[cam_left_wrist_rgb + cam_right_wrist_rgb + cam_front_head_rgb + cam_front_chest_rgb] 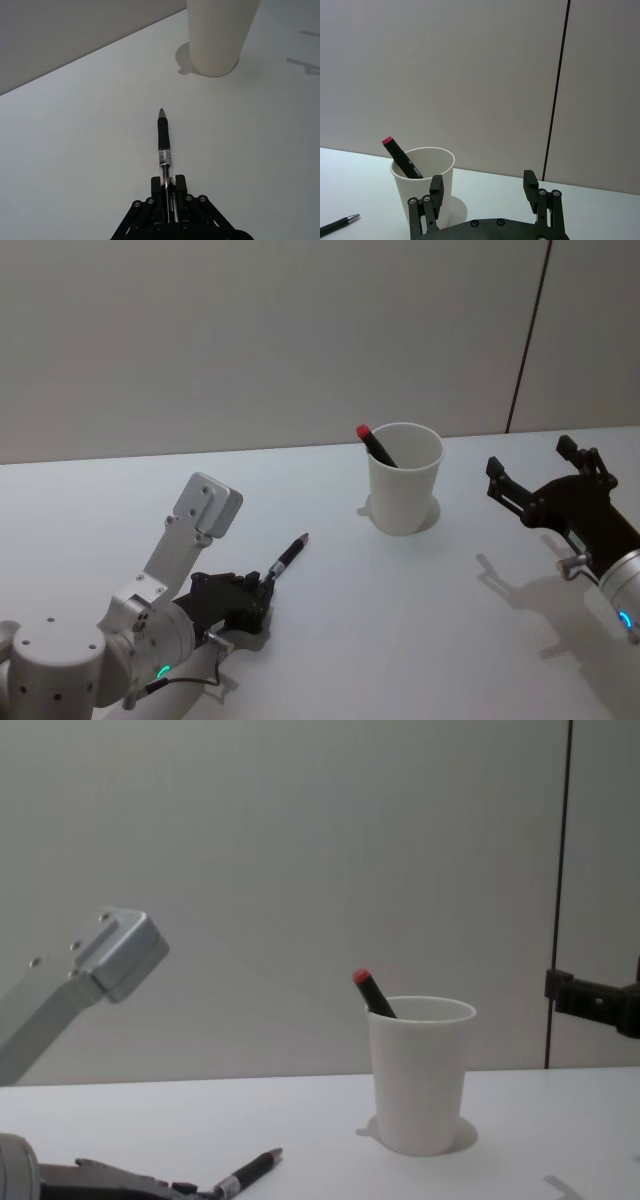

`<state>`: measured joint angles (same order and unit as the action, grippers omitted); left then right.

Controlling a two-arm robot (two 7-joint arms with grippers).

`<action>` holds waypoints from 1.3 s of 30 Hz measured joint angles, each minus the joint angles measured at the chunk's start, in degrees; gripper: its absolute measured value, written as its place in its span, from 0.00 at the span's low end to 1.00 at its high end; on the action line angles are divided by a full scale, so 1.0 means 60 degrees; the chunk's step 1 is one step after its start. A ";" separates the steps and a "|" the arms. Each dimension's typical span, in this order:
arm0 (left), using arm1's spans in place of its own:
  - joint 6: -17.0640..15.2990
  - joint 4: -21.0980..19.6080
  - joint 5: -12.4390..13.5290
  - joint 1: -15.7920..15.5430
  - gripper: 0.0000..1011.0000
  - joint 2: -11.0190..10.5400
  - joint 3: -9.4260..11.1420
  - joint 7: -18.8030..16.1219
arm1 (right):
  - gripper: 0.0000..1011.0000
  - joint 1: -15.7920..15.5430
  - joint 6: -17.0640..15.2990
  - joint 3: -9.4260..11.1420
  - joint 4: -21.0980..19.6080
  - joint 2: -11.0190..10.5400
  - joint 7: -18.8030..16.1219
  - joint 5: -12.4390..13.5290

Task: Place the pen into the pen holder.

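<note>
The left end effector (262,592) is sitting at the 7 o'clock area of the tabletop (400,620), with its fingers closed on the rear end of the pen (288,555). The pen is pointing its tip toward 1 o'clock, at the pen holder (405,490), and is lying well apart from it. The pen holder is standing upright and carrying a red-capped marker (375,445) that is leaning toward 11 o'clock. The right end effector (531,457) is hovering at the holder's 3 o'clock, jaws spread wide, gripping nothing.

white pen holder (405,502), black pen (288,557), black marker (381,449) capped red.
</note>
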<state>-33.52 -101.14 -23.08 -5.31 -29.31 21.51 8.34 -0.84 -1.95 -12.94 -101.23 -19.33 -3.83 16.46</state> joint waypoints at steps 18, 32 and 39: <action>0.1077 -0.0101 -0.0629 0.0170 0.16 -0.0045 -0.0260 -0.0507 | 0.99 0.0000 0.0000 0.0000 0.0000 0.0000 0.0000 0.0000; 0.2698 -0.0419 -0.1827 0.0405 0.16 -0.0271 -0.0813 -0.0982 | 0.99 0.0000 -0.0001 0.0000 0.0000 0.0000 0.0000 0.0000; 0.3211 -0.0507 -0.2123 0.0418 0.16 -0.0302 -0.0925 -0.0722 | 0.99 -0.0001 0.0000 0.0000 0.0000 0.0000 -0.0001 0.0000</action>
<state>-14.25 -104.19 -35.81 -2.80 -31.12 15.96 4.01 -0.84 -1.95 -12.94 -101.23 -19.33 -3.83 16.46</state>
